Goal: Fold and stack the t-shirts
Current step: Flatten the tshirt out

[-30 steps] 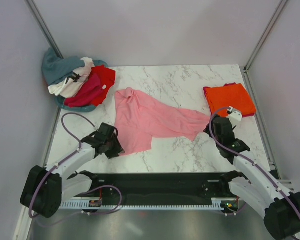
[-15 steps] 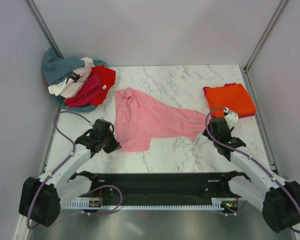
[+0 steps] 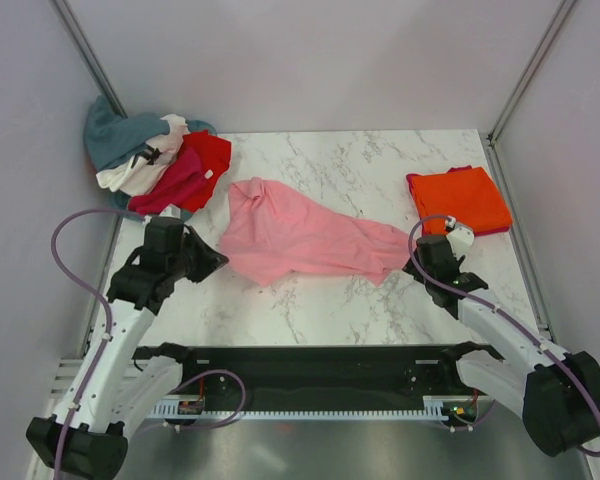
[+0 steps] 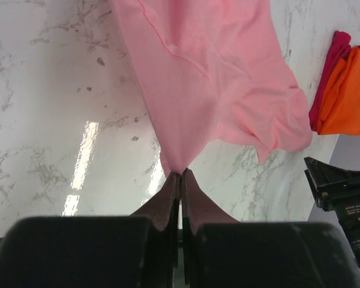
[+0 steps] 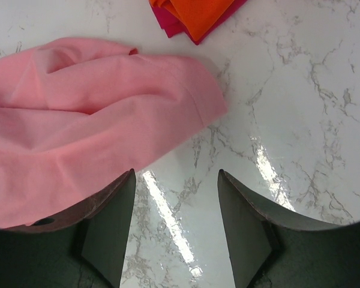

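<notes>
- Risk: your left end effector (image 4: 180, 175) is clamped tight on only a thin corner of the pink shirt (image 3: 300, 235). A quick pull may slip the cloth out.
- Risk: the shirt lies crumpled mid-desk (image 3: 380, 160), its far end bunched beside the right end effector (image 5: 175, 175). Pulling from the left alone would likely drag it as a lump instead of spreading it flat.
- Risk: the right end effector is wide apart and holds nothing, and in the wrist view pink cloth overlaps one finger. Closing here may catch a doubled layer rather than a single hem.
- Risk: the folded orange shirt (image 3: 458, 198) lies near the pink shirt's right end, so a careless sweep could disturb it.
- Pose, left arm: it reaches forward along the desk's left side with the wrist raised. The tips point right, and the cloth is drawn taut to them.
- Pose, right arm: it reaches forward and low, tips angled down at the desk.
- The unfolded pile (image 3: 155, 160) sits at the far-left corner, close to the pink shirt's left end.
</notes>
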Controlling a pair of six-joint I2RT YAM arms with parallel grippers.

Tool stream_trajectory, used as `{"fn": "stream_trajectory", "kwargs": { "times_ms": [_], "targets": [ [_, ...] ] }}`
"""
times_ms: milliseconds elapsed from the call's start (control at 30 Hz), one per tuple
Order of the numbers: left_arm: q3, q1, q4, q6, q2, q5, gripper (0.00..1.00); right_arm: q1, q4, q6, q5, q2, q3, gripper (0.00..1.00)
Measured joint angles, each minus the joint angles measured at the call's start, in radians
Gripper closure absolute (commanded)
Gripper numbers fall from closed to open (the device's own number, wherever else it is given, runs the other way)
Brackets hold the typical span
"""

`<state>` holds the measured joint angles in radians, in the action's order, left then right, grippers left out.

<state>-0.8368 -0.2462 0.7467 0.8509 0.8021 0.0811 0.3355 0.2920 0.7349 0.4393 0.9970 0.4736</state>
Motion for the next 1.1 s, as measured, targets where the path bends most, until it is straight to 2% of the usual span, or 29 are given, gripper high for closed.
{"fn": "stream_trajectory", "kwargs": {
  "times_ms": [267,500,700,800,833,867,933,1100],
  "targets": [
    [-0.109,0.076,0.099,-0.055,0.004,0.010,0.98,0.000,-0.010,0.001,-0.021,0.028,0.000,0.34],
    [-0.146,0.093,0.114,-0.088,0.026,0.031,0.98,0.000,-0.031,-0.045,-0.038,0.159,0.047,0.31],
    [-0.160,0.105,0.142,-0.106,0.029,0.031,0.98,0.000,-0.088,-0.084,-0.058,0.262,0.095,0.37],
    [-0.173,0.115,0.144,-0.116,0.031,0.031,0.98,0.000,-0.106,-0.105,-0.056,0.308,0.113,0.59],
    [-0.180,0.118,0.146,-0.120,0.034,0.030,0.98,-0.001,-0.109,-0.110,-0.056,0.319,0.117,0.73],
    [-0.188,0.120,0.147,-0.124,0.036,0.031,0.98,-0.002,-0.113,-0.117,-0.054,0.329,0.122,0.78],
    [-0.203,0.130,0.154,-0.132,0.046,0.031,0.98,-0.005,-0.117,-0.122,-0.053,0.348,0.137,0.83],
    [-0.249,0.143,0.175,-0.146,0.063,0.031,0.98,-0.009,-0.107,-0.131,-0.046,0.360,0.191,0.82]
  ]
}}
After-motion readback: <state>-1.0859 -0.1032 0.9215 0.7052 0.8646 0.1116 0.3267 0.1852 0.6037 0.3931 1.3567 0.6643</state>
